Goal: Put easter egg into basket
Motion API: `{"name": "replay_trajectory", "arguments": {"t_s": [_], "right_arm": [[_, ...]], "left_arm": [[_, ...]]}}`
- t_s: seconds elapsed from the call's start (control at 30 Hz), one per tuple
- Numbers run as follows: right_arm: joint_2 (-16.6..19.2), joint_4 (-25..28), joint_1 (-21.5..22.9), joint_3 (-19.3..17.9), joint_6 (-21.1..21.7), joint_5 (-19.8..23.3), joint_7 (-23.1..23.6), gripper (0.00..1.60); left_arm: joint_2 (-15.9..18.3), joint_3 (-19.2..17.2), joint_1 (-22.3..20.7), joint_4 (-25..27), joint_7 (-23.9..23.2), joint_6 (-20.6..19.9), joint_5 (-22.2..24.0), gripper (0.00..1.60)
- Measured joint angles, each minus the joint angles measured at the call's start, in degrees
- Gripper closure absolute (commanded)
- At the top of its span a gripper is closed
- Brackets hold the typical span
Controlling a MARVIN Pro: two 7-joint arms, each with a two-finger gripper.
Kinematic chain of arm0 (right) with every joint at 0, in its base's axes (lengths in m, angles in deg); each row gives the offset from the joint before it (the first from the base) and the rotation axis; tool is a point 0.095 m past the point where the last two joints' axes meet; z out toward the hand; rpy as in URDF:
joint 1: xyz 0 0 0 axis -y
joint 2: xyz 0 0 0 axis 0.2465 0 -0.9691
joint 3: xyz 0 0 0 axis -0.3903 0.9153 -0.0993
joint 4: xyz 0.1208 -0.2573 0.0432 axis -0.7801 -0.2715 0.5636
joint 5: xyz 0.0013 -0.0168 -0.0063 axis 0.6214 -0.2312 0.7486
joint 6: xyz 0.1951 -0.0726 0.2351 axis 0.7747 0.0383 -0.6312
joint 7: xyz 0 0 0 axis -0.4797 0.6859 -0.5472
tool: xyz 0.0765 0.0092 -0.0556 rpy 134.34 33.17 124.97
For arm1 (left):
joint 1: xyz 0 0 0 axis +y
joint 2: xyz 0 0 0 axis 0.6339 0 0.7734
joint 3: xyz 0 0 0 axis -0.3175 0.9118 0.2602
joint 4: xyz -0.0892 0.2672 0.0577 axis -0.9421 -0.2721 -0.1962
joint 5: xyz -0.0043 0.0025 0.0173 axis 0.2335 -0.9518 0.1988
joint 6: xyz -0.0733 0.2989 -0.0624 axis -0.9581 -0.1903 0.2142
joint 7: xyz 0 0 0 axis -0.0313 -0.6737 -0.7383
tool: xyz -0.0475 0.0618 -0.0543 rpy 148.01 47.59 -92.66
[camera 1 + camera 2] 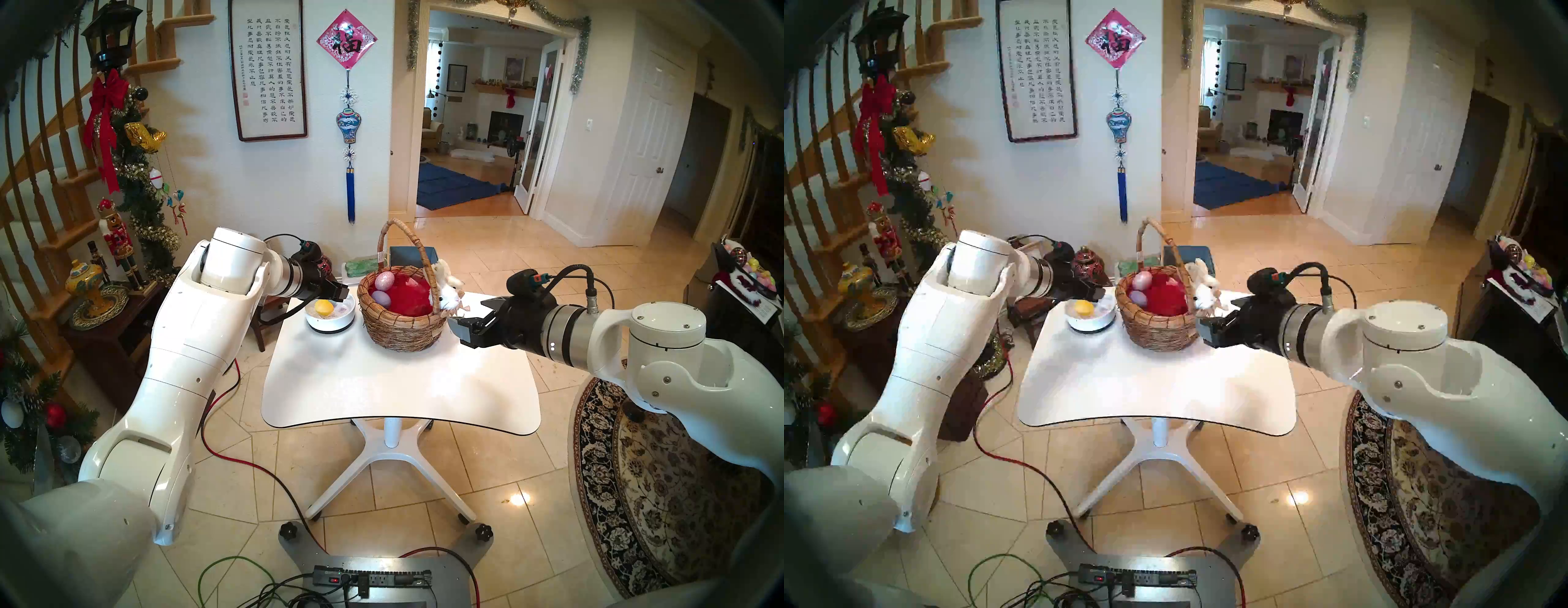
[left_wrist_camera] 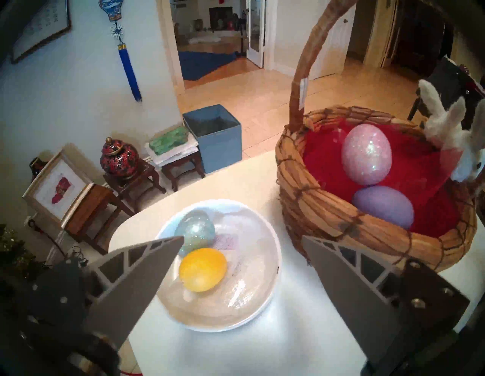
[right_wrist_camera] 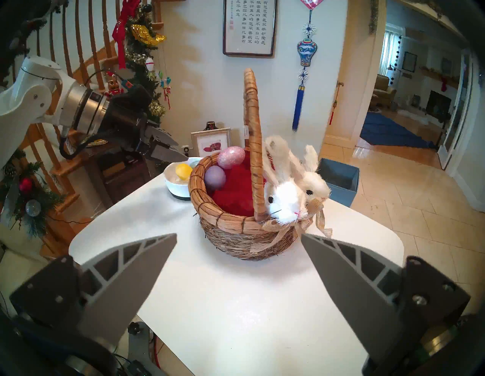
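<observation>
Altogether two eggs in basket, two eggs in bowl.

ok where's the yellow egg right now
The yellow egg lies in the white bowl next to a blue glitter egg, on the table's far left just left of the basket; the open left gripper hovers above it.

Both head views look down from above the near edge of the white table, facing the far wall. Each wrist view looks along its own fingers, close in from its side; all views share the basket and bowl.
</observation>
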Motion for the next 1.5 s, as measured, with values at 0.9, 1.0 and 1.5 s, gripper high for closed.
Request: {"name": "replay_trajectory", "arguments": {"t_s": [0.9, 1.0, 1.5], "right_arm": [[0.0, 0.0, 0.0, 0.0, 0.0, 0.0, 0.0, 0.0], [0.0, 0.0, 0.0, 0.0, 0.0, 0.0, 0.0, 0.0], [0.0, 0.0, 0.0, 0.01, 0.0, 0.01, 0.0, 0.0]], "left_arm": [[1.6, 0.11, 0.07, -1.58, 0.73, 0.0, -1.43, 0.21], [1.52, 0.23, 0.07, -2.05, 1.06, 0.0, -1.76, 0.21], [0.51, 0.46, -0.71, -5.41, 0.31, 0.0, -2.66, 0.21]]}}
